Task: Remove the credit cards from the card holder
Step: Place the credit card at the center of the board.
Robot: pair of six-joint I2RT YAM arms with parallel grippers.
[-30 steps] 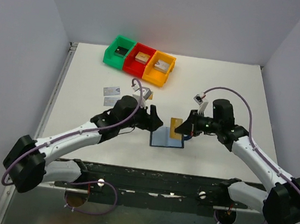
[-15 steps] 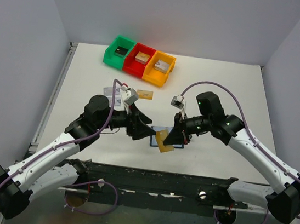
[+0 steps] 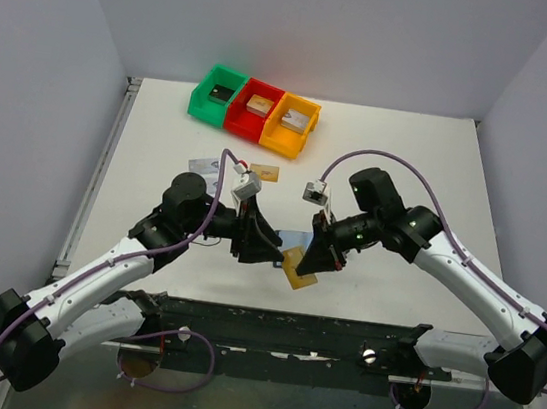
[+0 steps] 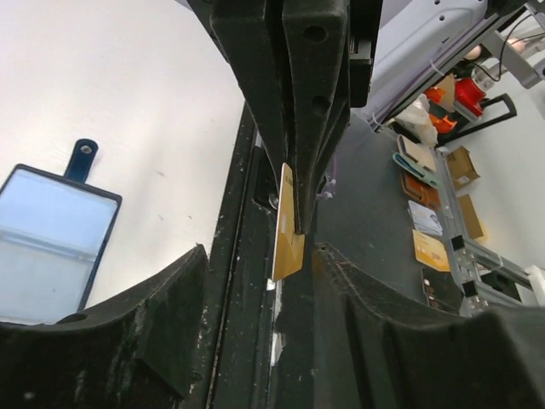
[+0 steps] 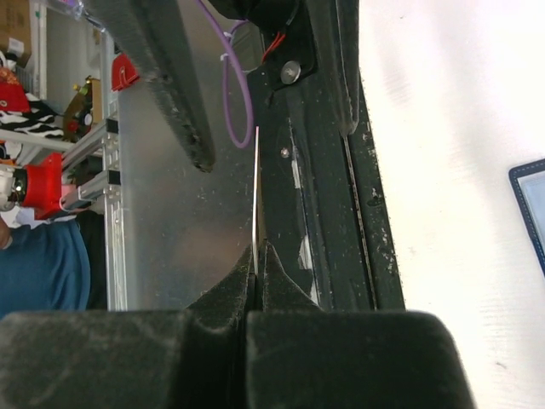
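Note:
A tan-gold credit card [image 3: 297,269] hangs off the table, pinched in my shut right gripper [image 3: 315,258] near the table's front edge. In the right wrist view the card [image 5: 256,187] shows edge-on, rising from the shut gripper [image 5: 258,253]. My left gripper [image 3: 269,252] faces it with its jaws open on either side of the card [image 4: 288,223], not touching it. The left gripper [image 4: 262,256] is wide enough to straddle the card's lower end. The navy card holder [image 4: 53,247] lies open on the table, mostly hidden in the top view [image 3: 294,238]. A silver card [image 3: 203,165] and a gold one [image 3: 264,173] lie farther back.
Green [image 3: 218,92], red [image 3: 256,108] and orange [image 3: 292,123] bins stand in a row at the back, each with a small block inside. A black rail [image 3: 268,325] runs along the table's near edge, right below both grippers.
The right gripper has carried the gold card off the holder toward the near edge. The left gripper has swung in to straddle it, its jaws narrowing.

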